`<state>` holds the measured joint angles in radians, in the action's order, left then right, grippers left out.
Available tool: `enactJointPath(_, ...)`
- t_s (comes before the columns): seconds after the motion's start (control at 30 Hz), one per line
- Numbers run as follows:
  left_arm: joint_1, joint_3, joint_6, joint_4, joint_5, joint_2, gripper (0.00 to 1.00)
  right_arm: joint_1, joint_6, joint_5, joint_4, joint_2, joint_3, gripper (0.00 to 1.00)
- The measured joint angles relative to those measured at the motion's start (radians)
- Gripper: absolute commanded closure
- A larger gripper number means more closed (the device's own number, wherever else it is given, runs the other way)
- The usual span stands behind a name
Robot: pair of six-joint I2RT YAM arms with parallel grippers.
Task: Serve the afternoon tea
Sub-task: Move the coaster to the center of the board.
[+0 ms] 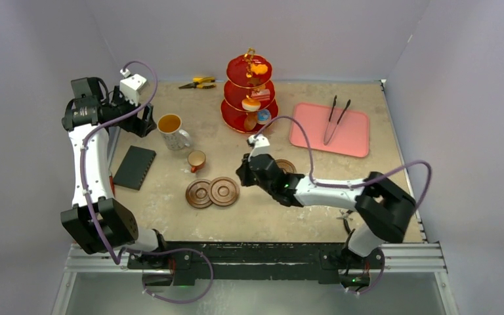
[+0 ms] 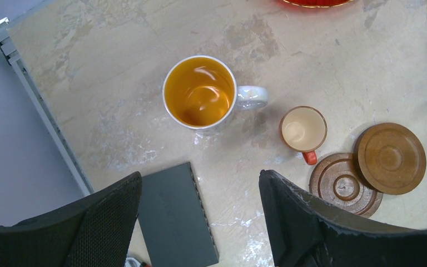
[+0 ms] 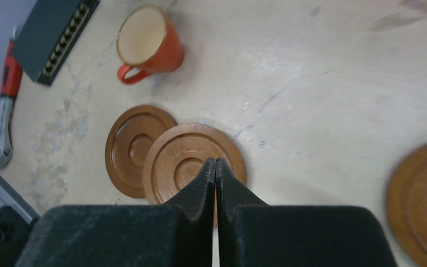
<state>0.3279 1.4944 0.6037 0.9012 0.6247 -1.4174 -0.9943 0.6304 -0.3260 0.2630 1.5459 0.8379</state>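
Observation:
The red three-tier stand point(image 1: 249, 92) with small pastries stands at the back centre. The white mug with an amber inside point(image 1: 170, 128) point(image 2: 200, 92) stands left of it. The small orange-red cup point(image 1: 197, 159) point(image 2: 303, 129) point(image 3: 147, 41) sits on the table, off any saucer. Two brown saucers point(image 1: 199, 194) point(image 1: 224, 191) lie overlapping in front of it. A third saucer point(image 1: 287, 165) lies behind my right arm. My left gripper point(image 1: 143, 121) point(image 2: 200, 189) is open and empty, high and left of the mug. My right gripper point(image 1: 243, 174) point(image 3: 216, 162) is shut and empty over the right saucer point(image 3: 192, 164).
A pink tray point(image 1: 351, 141) with black tongs point(image 1: 336, 118) lies at the back right. A black box point(image 1: 134, 167) point(image 2: 175, 219) lies near the left edge. Yellow-handled pliers point(image 1: 197, 83) lie by the back wall. Grey walls enclose the table.

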Motion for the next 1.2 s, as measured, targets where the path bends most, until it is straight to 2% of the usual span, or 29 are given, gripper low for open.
enactJointPath(0.2,0.0,0.002,-0.019,-0.003,0.0,0.0,0.24,-0.079,-0.049,0.106,0.108,0.184,0.036,1.0)
enactJointPath(0.43,0.0,0.007,-0.02,-0.003,-0.004,0.0,0.24,-0.098,-0.077,0.186,0.162,0.274,0.086,1.0)
enactJointPath(0.63,0.0,0.009,-0.019,-0.006,-0.006,0.0,0.24,-0.093,-0.066,0.194,0.126,0.324,0.095,1.0)
enactJointPath(1.2,0.0,0.011,-0.018,-0.005,-0.005,-0.005,0.24,0.081,-0.031,0.108,0.066,0.246,-0.003,1.0)
